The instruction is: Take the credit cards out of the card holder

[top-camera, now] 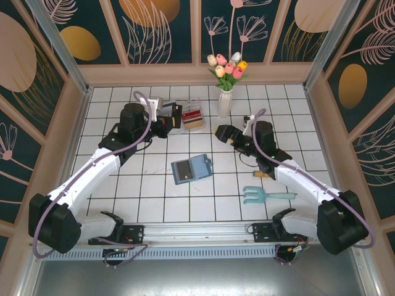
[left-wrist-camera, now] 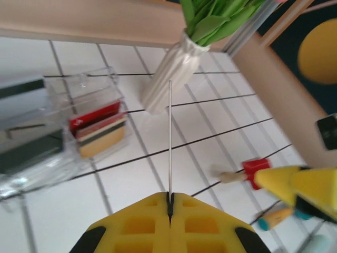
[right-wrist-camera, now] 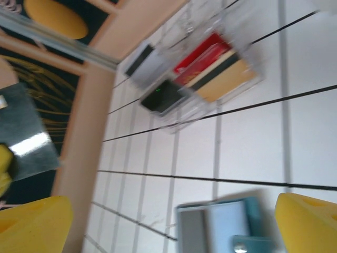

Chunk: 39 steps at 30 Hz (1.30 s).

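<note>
The teal card holder lies open and flat on the tiles in mid-table; its grey and pale inner panels show below my right gripper. My left gripper is shut on a thin grey credit card, seen edge-on and held up in the air near the left end of a clear tray. That same card has a small chip. Red and tan-gold credit cards stand in the tray's right compartment. My right gripper hangs open and empty above the tiles, just right of the card holder.
A white vase of tulips stands right of the tray, close to both grippers. A light-blue hand rake lies at front right. A small red-headed tool with a wooden handle rests by the right arm. Tan walls ring the tiled floor.
</note>
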Tool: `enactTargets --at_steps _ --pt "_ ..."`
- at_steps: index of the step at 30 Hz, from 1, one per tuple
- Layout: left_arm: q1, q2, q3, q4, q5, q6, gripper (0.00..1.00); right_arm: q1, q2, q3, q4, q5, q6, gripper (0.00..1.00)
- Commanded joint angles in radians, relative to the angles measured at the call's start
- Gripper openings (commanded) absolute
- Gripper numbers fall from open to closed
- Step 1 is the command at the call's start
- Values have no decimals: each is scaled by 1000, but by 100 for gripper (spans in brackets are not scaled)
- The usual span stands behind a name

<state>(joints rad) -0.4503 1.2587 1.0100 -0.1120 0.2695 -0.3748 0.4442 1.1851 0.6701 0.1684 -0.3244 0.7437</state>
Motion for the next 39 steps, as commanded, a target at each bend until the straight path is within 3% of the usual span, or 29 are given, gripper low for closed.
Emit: enactTargets --at_steps 1,10,14,20,25,29,39 --pt "6 24 86 -146 -52 260 0 -37 10 7 -81 19 -115 99" --pt "14 138 200 -269 -129 579 0 -69 31 -21 -47 -13 -164 99" --pt "24 218 261 -326 -122 660 0 -100 21 -44 -60 -39 -184 99" --pt "25 315 301 -357 -81 883 0 -139 9 -116 -13 -90 -179 99" --pt "28 445 411 -433 -198 1086 0 -182 28 -139 18 -121 -179 99" --pt "32 542 468 -491 -196 1229 0 -188 32 -153 39 -133 -175 99" --pt "77 648 547 -536 -219 1362 0 -192 40 -203 108 -142 -170 99"
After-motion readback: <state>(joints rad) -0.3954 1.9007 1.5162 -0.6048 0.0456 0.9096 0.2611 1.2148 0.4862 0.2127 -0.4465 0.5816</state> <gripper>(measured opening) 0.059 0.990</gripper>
